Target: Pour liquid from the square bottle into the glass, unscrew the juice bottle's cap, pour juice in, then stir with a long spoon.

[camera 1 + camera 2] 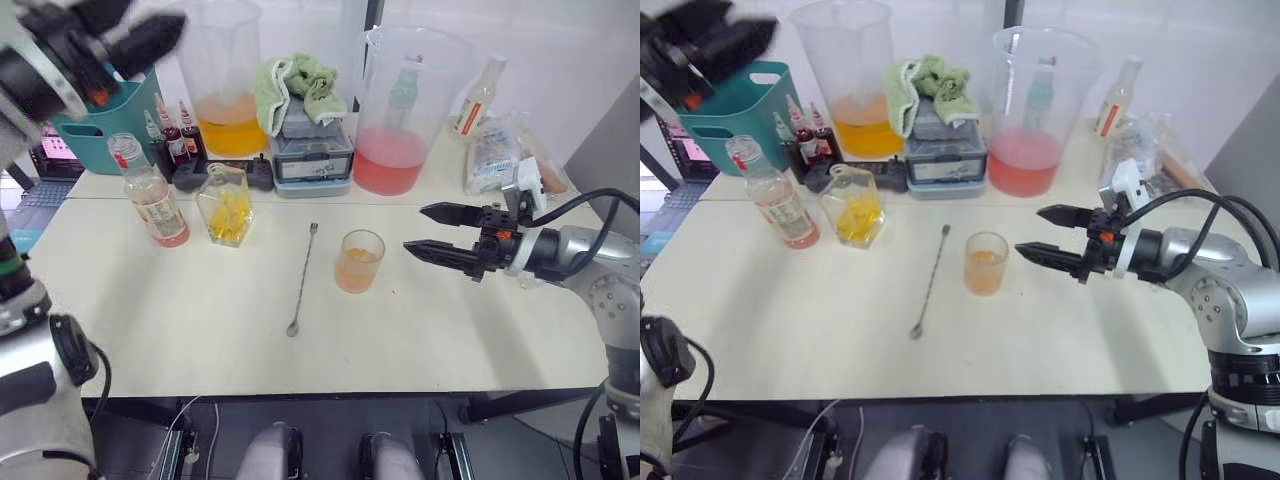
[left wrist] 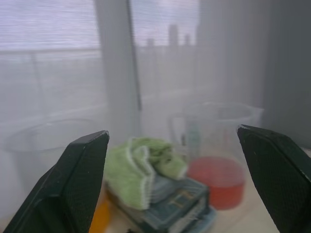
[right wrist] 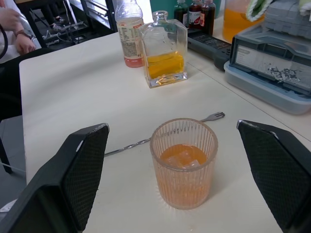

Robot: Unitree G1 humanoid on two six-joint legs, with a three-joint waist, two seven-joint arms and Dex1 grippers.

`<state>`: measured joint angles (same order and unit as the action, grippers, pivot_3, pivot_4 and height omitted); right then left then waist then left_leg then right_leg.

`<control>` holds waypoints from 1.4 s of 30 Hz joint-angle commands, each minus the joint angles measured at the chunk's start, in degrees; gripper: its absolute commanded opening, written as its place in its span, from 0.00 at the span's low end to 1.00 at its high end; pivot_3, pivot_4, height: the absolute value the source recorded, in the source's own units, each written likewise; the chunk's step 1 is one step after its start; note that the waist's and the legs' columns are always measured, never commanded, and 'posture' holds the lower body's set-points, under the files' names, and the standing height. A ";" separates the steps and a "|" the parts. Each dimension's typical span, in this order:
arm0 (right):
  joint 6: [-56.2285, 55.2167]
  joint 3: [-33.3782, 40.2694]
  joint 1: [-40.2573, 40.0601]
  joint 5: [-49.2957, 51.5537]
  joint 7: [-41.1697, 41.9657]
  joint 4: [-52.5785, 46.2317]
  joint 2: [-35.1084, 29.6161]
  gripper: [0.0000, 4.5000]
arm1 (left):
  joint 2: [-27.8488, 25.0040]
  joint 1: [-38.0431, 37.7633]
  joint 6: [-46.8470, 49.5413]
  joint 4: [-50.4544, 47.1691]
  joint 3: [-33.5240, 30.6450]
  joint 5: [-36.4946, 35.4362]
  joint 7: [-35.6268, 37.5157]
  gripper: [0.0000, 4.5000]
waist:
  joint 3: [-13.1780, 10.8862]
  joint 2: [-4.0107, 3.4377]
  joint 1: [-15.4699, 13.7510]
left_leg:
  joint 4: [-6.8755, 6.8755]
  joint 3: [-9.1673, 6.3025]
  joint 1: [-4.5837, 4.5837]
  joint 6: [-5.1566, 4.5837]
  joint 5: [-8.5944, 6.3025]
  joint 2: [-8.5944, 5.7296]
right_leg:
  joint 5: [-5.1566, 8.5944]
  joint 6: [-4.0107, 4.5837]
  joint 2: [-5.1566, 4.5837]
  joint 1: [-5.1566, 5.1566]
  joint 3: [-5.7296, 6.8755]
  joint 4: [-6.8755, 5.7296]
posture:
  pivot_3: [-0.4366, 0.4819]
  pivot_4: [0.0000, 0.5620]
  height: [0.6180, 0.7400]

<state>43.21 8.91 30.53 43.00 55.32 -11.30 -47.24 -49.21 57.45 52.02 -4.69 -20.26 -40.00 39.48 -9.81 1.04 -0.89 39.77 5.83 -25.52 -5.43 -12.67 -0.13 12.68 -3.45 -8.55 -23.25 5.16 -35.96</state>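
The ribbed glass (image 1: 359, 261) stands at the table's middle, about two-thirds full of orange liquid with ice. My right gripper (image 1: 414, 228) hovers just to its right, open, fingers pointing at the glass (image 3: 183, 165) with nothing between them. The long spoon (image 1: 302, 280) lies flat on the table left of the glass. Further left stand the square bottle (image 1: 225, 205) with yellow liquid and the juice bottle (image 1: 150, 195) with a little pink juice; I cannot tell whether its cap is on. My left gripper (image 1: 140, 30) is raised high at the back left, open and empty.
Along the back stand a jug of orange liquid (image 1: 228, 90), a jug of pink liquid (image 1: 400, 110), a green towel (image 1: 295, 85) on a grey box (image 1: 312, 150), small syrup bottles (image 1: 175, 130), a teal basket (image 1: 100, 115) and a plastic bag (image 1: 500, 150). A person's hand (image 3: 12, 29) is beyond the table's left end.
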 commanded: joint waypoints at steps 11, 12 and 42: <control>0.13 2.38 -4.41 -2.94 -0.69 1.62 -1.51 1.00 | 0.26 -34.78 -4.95 -18.23 -5.33 0.49 0.32 0.99 | 0.00 -0.01 0.08 | -0.10 0.08 0.11 0.28 -0.07 0.03 | 0.02 0.05 0.01 0.00 -0.08 0.20 | 0.48 0.27 0.99; 0.49 3.02 -4.65 -2.60 -0.87 1.82 -1.46 1.00 | 0.55 -37.57 -5.66 -18.32 -5.21 0.74 1.02 0.99 | 0.01 -0.02 0.08 | -0.09 0.06 0.10 0.34 -0.11 0.04 | 0.02 0.05 0.01 0.00 -0.07 0.21 | 0.48 0.27 0.99; -19.79 26.78 -33.70 -9.13 15.38 17.03 -10.65 1.00 | 6.22 -57.97 -24.95 -11.24 -2.82 8.86 6.93 0.99 | 0.20 -0.38 -0.84 | -0.51 0.35 0.36 0.37 -0.34 0.20 | 0.00 0.16 -0.34 -0.03 -0.04 0.93 | 0.48 0.27 0.99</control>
<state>23.56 33.21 -2.74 32.80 70.00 7.58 -56.84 -43.61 -1.72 25.27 -11.37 -24.40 -29.87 48.98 -9.61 0.66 -1.73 39.25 6.19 -25.17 -5.06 -13.02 0.07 12.67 -3.31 -8.91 -23.25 5.12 -35.03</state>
